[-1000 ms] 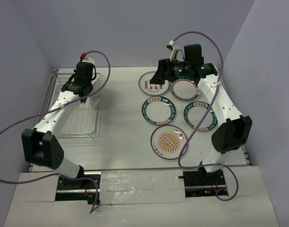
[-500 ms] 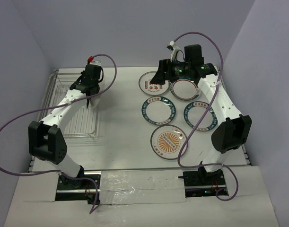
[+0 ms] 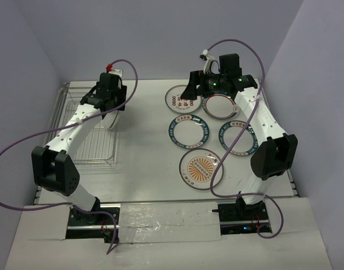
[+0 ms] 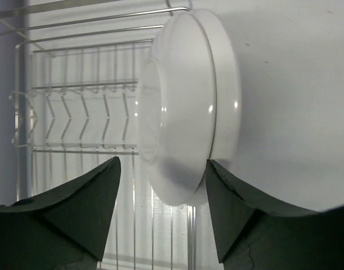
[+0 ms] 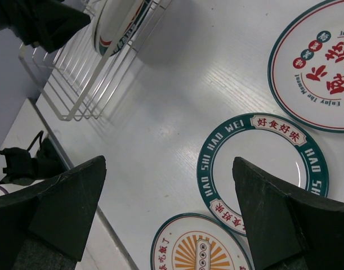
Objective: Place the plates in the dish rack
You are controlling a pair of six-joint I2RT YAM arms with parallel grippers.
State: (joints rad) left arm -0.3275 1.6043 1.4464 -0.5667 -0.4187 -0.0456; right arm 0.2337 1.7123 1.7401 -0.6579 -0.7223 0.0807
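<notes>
Since a second ago the left gripper [image 4: 162, 163] has drawn back and to the right over the dish rack [image 4: 76, 112], while the right gripper [image 5: 169, 162] has held its place.

On the white table [image 3: 143, 160] the sunburst plate [image 3: 201, 168] lies nearest. Behind it are the teal-rimmed plates [image 3: 189, 130], then the red-printed plates [image 3: 180, 99], all flat. The right gripper hangs wide and empty above them. The left gripper is spread wide around an upright plate [image 4: 183, 107] at the rack's right edge. Lilac walls [image 3: 160, 34] close in behind.
</notes>
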